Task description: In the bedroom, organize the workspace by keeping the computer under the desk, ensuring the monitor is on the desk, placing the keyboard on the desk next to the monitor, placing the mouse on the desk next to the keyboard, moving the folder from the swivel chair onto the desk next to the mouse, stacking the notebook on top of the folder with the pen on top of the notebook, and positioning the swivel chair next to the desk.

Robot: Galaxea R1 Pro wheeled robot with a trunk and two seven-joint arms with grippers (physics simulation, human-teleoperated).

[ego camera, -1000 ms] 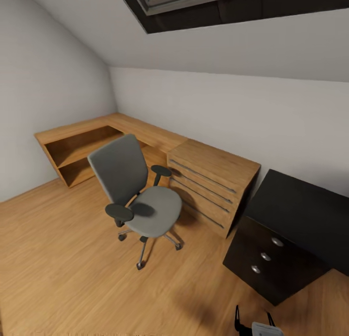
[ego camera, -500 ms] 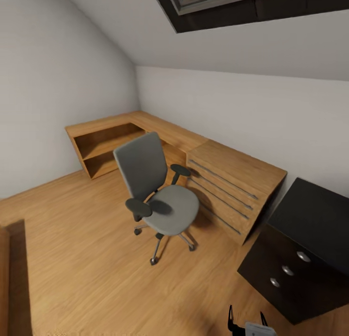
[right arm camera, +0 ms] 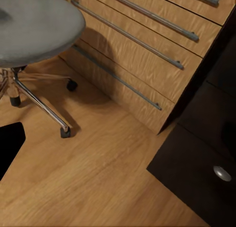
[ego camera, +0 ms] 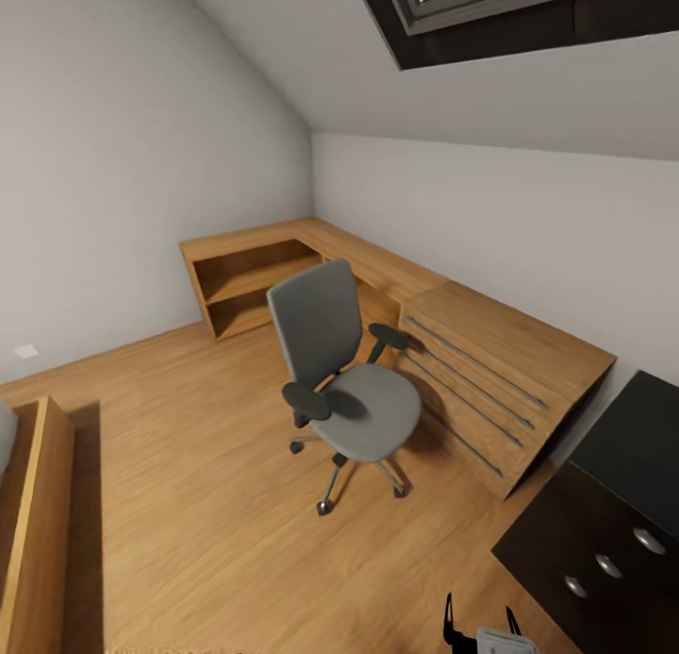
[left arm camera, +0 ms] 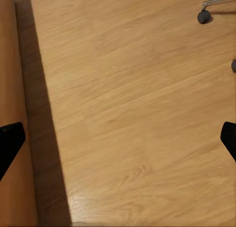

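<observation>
The left gripper [left arm camera: 118,138] has its fingers spread wide over bare wooden floor [left arm camera: 128,99], a wooden furniture edge [left arm camera: 12,89] alongside. Whether the right gripper's [ego camera: 481,626] fingers are apart cannot be told; its wrist view looks past the swivel chair [ego camera: 344,376] seat to the wooden chest [ego camera: 500,376] and the desk [ego camera: 613,522] beside it. Open floor lies left of the chair.
</observation>
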